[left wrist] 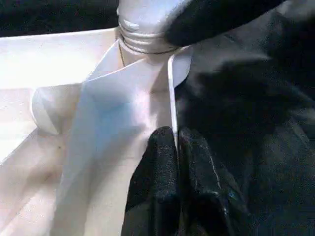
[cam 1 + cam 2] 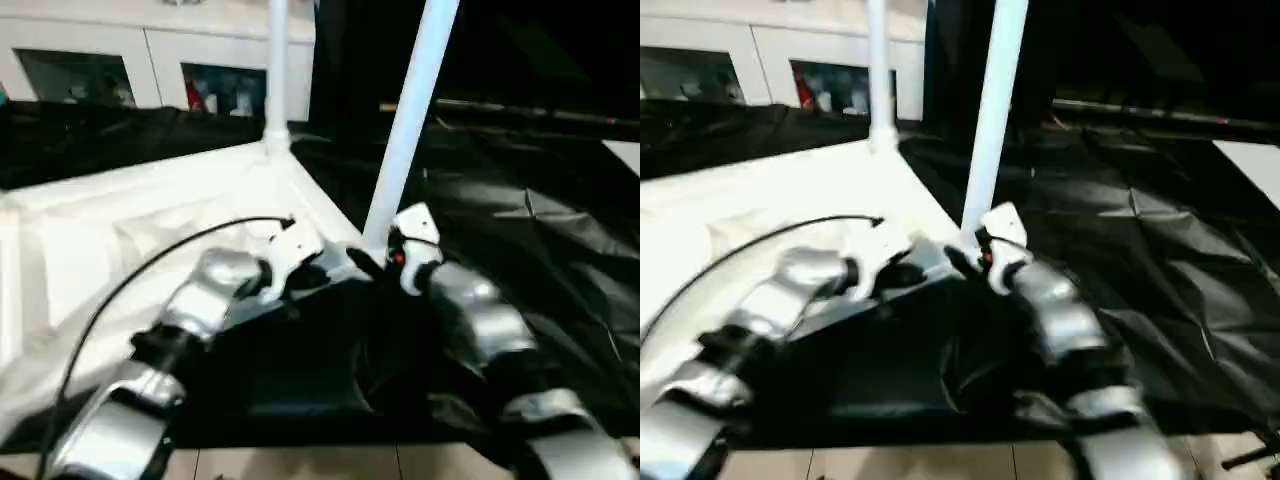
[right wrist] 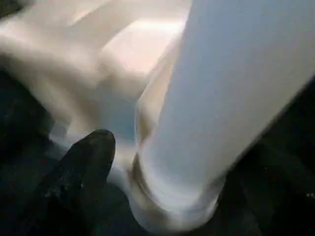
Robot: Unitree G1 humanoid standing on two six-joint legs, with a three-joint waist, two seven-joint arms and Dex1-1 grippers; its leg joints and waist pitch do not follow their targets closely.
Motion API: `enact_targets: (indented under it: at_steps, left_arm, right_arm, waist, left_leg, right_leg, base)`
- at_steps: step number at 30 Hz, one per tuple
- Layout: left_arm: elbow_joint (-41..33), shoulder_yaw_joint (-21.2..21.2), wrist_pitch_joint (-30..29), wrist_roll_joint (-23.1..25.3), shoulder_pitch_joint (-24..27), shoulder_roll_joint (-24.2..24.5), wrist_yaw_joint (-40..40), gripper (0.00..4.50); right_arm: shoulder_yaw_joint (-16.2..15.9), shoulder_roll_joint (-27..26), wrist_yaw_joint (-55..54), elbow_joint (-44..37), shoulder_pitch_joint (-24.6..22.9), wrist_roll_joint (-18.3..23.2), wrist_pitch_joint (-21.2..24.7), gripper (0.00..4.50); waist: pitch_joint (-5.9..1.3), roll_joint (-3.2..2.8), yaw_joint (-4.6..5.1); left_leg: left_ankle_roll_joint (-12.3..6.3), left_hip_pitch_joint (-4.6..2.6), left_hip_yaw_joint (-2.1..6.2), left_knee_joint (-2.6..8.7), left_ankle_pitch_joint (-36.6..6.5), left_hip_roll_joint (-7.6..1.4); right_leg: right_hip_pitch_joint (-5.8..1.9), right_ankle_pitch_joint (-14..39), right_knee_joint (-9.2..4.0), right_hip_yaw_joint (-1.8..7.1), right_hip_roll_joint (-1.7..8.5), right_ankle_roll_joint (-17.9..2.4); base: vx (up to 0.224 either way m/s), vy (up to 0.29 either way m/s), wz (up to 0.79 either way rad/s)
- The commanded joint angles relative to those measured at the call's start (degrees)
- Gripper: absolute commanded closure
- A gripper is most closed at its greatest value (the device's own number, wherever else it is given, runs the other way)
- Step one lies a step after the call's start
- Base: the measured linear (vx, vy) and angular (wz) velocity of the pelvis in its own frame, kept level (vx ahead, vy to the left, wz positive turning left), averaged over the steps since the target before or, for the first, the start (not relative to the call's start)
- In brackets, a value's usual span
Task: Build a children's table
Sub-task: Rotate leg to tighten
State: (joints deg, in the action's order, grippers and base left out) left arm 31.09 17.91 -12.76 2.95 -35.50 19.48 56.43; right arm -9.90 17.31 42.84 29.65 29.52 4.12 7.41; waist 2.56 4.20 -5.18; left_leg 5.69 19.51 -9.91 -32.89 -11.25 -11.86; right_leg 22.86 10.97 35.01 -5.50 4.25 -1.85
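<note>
While the table top (image 2: pixel 150 215) lay upside down on the black-covered worktop (image 2: pixel 530 230), its ribbed underside facing up, both silver forearms reached forward and inward so that the two wrists nearly met at the top's near corner. The left gripper (image 1: pixel 173 140) came in low from the left, pointing toward that corner; its black fingers (image 1: pixel 157 162) were pressed together and sat at the thin white rim of the top, though whether the rim was actually pinched between them could not be told. The right gripper (image 2: pixel 392 258) was angled in from the right, next to the base of the near leg (image 2: pixel 410 120), which stood in the corner socket and leaned slightly to the right as it rose. From the right wrist, one black finger (image 3: pixel 81 167) showed close beside the leg's foot and the socket, apart from them; the second finger was hidden, so the spread could not be judged. A far leg (image 2: pixel 276 70) stood upright in the far corner socket. A black cable (image 2: pixel 130 275) arched over the left forearm. Behind the worktop stood a white cabinet (image 2: pixel 150 55) with glass doors. No readable writing or labels could be made out.
</note>
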Motion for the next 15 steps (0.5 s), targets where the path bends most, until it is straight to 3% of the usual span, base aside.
enact_targets:
  at_steps: [1,8,15]
  left_arm:
    - [-0.9,3.1,-1.1,0.0,2.8,2.0,6.1,4.50]
    - [-8.5,3.6,-2.6,-3.5,5.8,6.8,14.4,4.50]
    - [-9.2,3.1,-2.4,-3.4,6.3,7.5,14.3,4.50]
  right_arm:
    - [-1.8,2.0,6.1,-2.7,-1.2,0.3,0.1,0.52]
    - [-2.8,3.1,8.0,-2.7,-0.8,0.0,-0.4,0.52]
    - [-3.6,3.1,9.9,-4.3,-1.5,0.3,1.5,0.69]
  waist:
    - [-3.20,-0.66,-0.15]
    - [-3.06,-0.85,0.06]
    - [-3.14,-0.72,0.02]
  left_leg:
    - [-3.02,0.30,0.24,3.50,-7.3,-1.81]
    - [-1.76,0.05,0.22,3.69,-8.5,-1.93]
    - [-1.90,0.13,0.16,3.54,-7.0,-1.73]
  right_leg:
    - [-3.46,6.6,-3.66,3.58,4.35,-10.4]
    - [-3.21,8.7,-3.71,3.59,4.26,-11.2]
    - [-3.37,7.1,-3.55,3.65,4.20,-11.0]
  base:
    - [0.000,0.000,0.00]
    - [0.000,0.000,0.00]
    - [0.000,0.000,0.00]
